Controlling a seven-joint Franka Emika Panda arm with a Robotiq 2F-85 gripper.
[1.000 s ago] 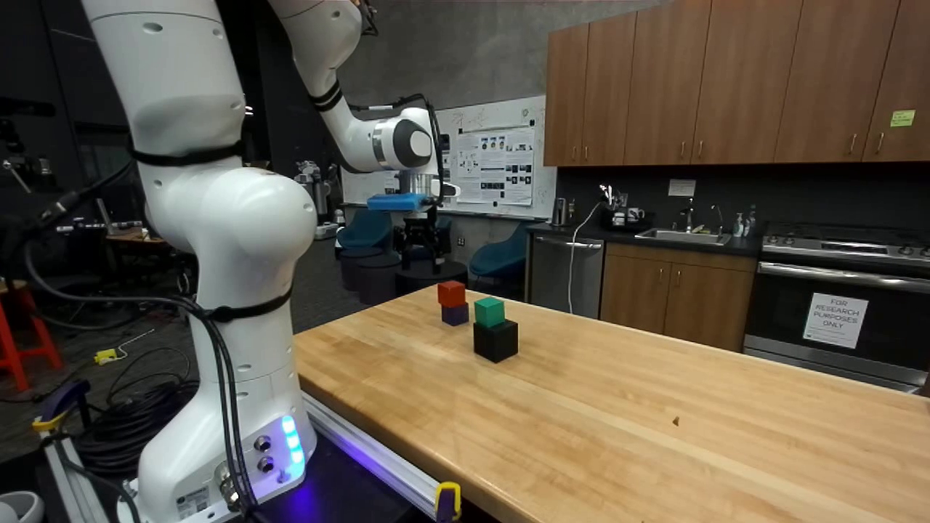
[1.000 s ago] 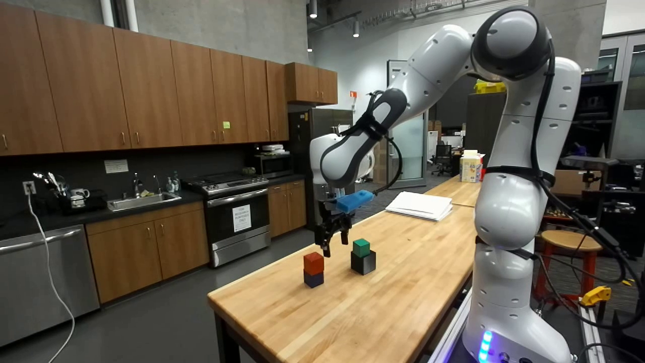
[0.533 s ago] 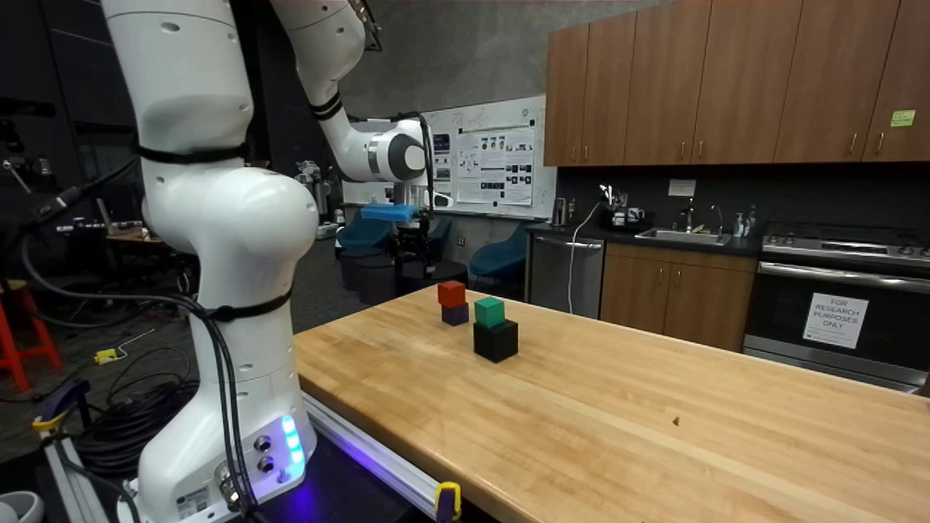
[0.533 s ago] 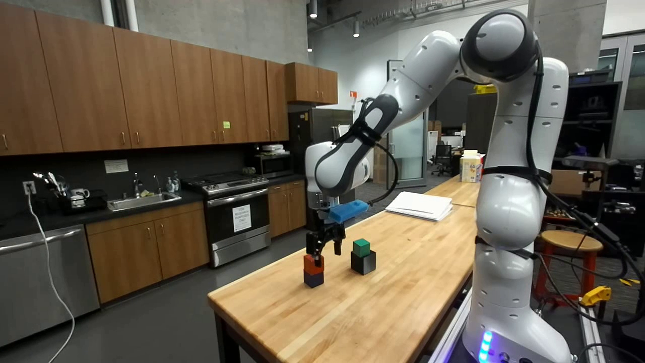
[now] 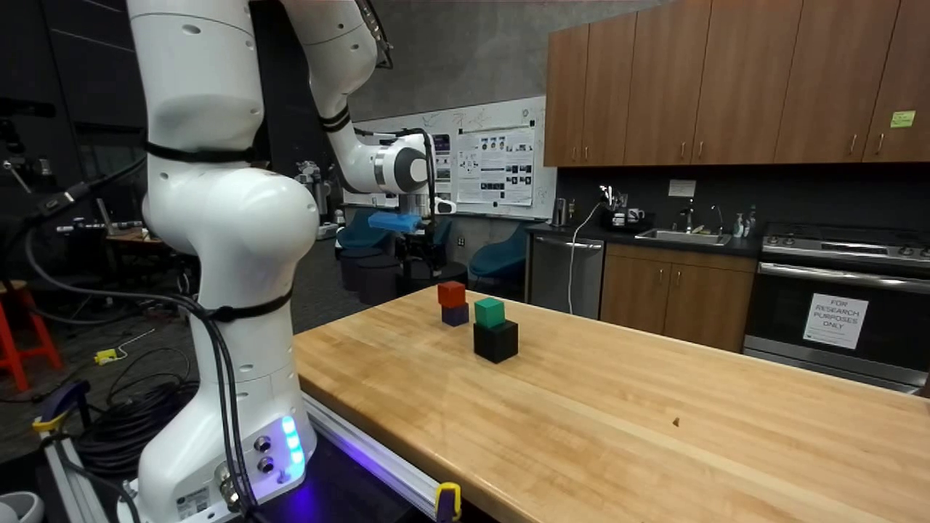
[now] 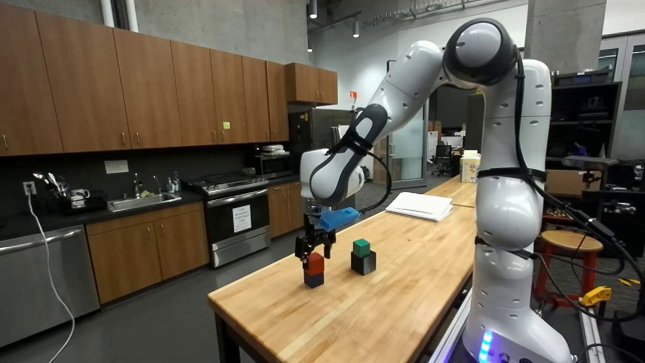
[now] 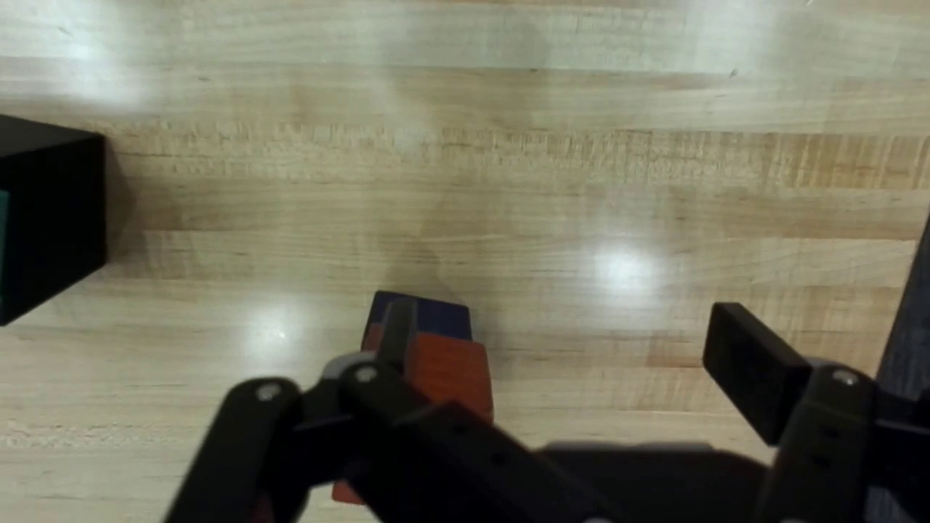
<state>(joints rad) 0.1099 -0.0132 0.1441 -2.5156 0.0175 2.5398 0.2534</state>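
My gripper is open and empty, pointing down. A red block sits on a dark blue block; both show in both exterior views. In an exterior view the fingertips overlap the red block's upper edges. In the wrist view the left finger covers part of the red block and dark blue block; the right finger is well apart from them. I cannot tell whether the finger touches. A green block sits on a larger black block beside this stack. In an exterior view the gripper hangs beyond the blocks.
The blocks stand on a wooden table, near one end. A stack of white paper and a carton are farther along. The table's edge and a dark area show at the right of the wrist view.
The arm has swung so that the gripper moved left and lower in an exterior view, from between the two stacks to over the red block. The fingers stayed open. The blocks have not moved.
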